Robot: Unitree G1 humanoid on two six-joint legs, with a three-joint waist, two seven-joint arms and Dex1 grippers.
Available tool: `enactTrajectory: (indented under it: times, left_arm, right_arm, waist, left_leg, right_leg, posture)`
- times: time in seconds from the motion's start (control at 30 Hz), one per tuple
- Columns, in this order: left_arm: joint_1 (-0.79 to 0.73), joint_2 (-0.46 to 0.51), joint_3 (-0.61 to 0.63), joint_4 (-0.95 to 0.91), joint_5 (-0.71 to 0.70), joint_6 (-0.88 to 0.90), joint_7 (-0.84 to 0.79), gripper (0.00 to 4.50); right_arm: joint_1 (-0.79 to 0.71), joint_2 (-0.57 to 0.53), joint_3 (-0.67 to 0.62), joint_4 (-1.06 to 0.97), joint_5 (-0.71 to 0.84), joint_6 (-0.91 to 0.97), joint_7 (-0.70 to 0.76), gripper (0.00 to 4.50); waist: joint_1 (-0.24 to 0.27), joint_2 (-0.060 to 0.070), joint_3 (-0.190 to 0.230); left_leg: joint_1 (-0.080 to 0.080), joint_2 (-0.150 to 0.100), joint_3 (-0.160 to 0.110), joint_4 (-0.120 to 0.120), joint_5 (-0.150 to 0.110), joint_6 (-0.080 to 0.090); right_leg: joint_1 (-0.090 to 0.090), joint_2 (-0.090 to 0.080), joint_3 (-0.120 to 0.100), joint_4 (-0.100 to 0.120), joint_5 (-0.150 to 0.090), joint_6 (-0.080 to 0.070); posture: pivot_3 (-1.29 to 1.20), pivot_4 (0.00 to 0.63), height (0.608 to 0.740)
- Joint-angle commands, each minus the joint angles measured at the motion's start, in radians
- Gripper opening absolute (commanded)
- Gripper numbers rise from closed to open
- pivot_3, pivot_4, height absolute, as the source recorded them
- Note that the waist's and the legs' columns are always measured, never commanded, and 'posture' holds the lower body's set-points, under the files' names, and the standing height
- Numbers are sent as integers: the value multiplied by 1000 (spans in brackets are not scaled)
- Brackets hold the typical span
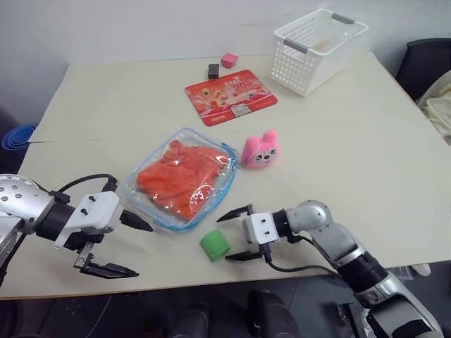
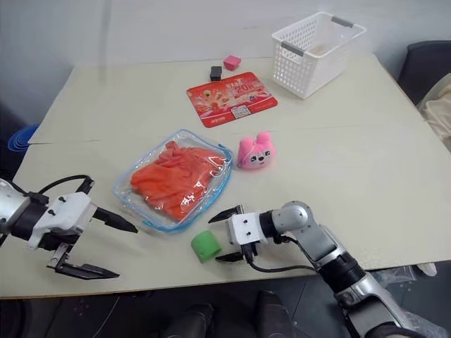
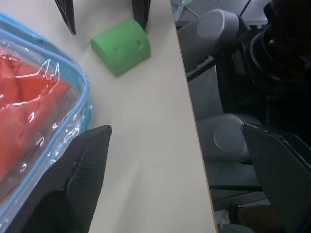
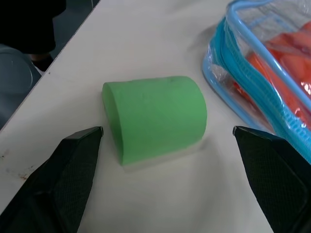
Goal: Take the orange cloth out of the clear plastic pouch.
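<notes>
The clear plastic pouch (image 1: 156, 205), edged in light blue piping, lies flat on the table's near left half. The orange cloth (image 1: 184, 176) is bunched inside it. My left gripper (image 1: 141, 250) is open at the pouch's near left corner, its upper finger just beside the piping and the lower one at the table's front edge. My right gripper (image 1: 224, 238) is open too and points left toward the pouch's near right corner. A green block (image 4: 155, 116) lies between its fingers, apart from both. The right wrist view has the pouch (image 4: 245, 80) just beyond the block.
A pink plush toy (image 1: 259, 151) sits right of the pouch. A red printed card (image 1: 231, 96), a black block (image 1: 213, 70) and a small pink block (image 1: 229, 60) lie farther back. A white lattice basket (image 1: 317, 49) stands at the far right. The table edge (image 3: 187, 97) runs close by.
</notes>
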Motion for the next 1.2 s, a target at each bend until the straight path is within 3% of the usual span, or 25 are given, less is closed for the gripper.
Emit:
enactTrajectory:
  times: [0.03, 0.27, 0.5, 0.67, 0.8, 0.93, 1.03, 1.2]
  left_arm:
    - [-9, -7, 7, -9, 6, -11, 9, 4494]
    - [-31, -25, -6, -17, 4, -8, 34, 4494]
    - [-67, -37, -26, -11, 6, -9, 48, 4500]
    - [-115, -67, -58, -17, -6, 4, 69, 4500]
    - [-202, -173, -112, -33, -13, 18, 149, 4500]
    - [-293, -333, -166, -22, 18, 11, 277, 4500]
    - [-334, -406, -206, -39, -6, 37, 298, 4500]
    - [-414, -480, -264, -18, -16, 54, 285, 4500]
  right_arm:
    - [-6, 24, 21, 30, -20, -46, 1, 4500]
    - [-37, 65, 29, 111, -31, -84, 12, 4500]
    - [-36, 61, 34, 135, -24, -82, 41, 2316]
    - [0, 19, -14, 94, 7, -47, 30, 2316]
    - [94, -87, -196, -61, 125, 116, -37, 2316]
    - [211, -217, -461, -134, 214, 261, -148, 2316]
    - [292, -310, -686, -40, 210, 295, -256, 2316]
    - [386, -393, -907, 173, 169, 272, -407, 2316]
  waist:
    - [0, 0, 0]
    - [-4, 0, 0]
    - [-9, 0, 0]
    - [-6, 0, 0]
    - [27, 0, 0]
    - [46, 0, 0]
    - [47, 0, 0]
    - [43, 0, 0]
  left_leg:
    - [0, 0, 0, 0, 0, 0]
    - [1, 0, 0, 1, 1, -1]
    - [1, 1, 0, 1, 1, -2]
    - [1, 0, 0, 1, 1, -2]
    - [0, -2, -2, 2, 1, 0]
    - [-4, -5, -3, 11, -1, 3]
    - [-6, -5, -2, 14, -2, 4]
    - [-5, -4, 0, 14, -2, 4]
  right_leg:
    - [0, 0, 0, 0, 0, 0]
    - [0, 1, 1, 1, 0, 0]
    - [0, 1, 1, 2, 0, 0]
    - [0, 1, 1, 2, 0, 0]
    - [1, -1, 1, 2, 0, 0]
    - [2, -2, 1, 2, 1, 1]
    - [2, -2, 1, 1, 1, 2]
    - [1, -2, 2, 1, 1, 2]
  posture:
    - [0, 150, 740]
    - [0, 150, 740]
    - [0, 150, 740]
    - [0, 150, 740]
    - [0, 150, 740]
    - [0, 150, 740]
    - [0, 150, 740]
    - [0, 150, 740]
